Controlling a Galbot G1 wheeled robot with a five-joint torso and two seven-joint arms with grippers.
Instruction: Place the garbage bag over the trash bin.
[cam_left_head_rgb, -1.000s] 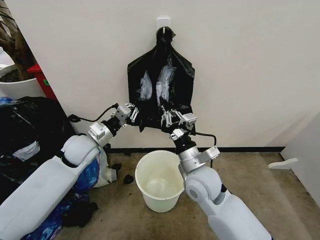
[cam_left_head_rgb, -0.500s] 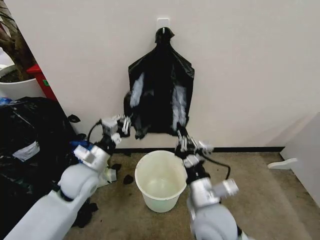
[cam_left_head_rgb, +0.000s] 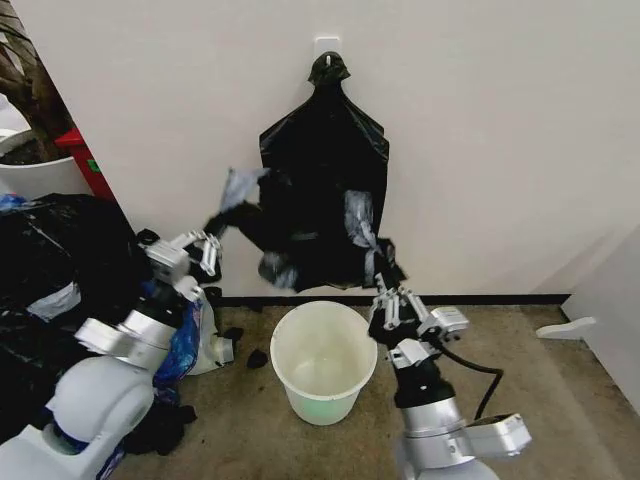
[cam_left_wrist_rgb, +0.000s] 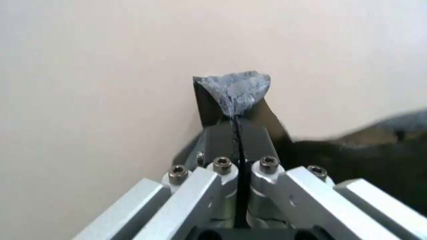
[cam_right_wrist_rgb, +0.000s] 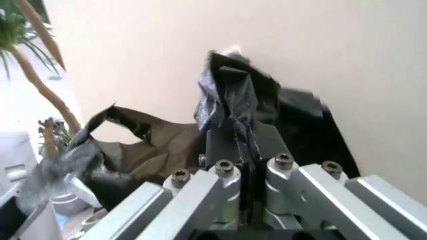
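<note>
A flat bunch of black bags hangs from a wall hook above the cream-white trash bin, which stands open on the floor. The front garbage bag is pulled away from the bunch, its lower edge stretched between both grippers above the bin. My left gripper is shut on the bag's left corner, left of and above the bin. To the right of the rim, my right gripper is shut on the other corner. In the wrist views the left gripper and right gripper pinch crinkled plastic.
Big black sacks and a blue bag crowd the floor at the left, below a white planter and a red box. The wall runs close behind the bin. A white piece lies on the floor at the right.
My left gripper has risen and both grippers have drawn back from the wall, still gripping the front bag. Its lower edge has lifted off the bunch and spread wider.
</note>
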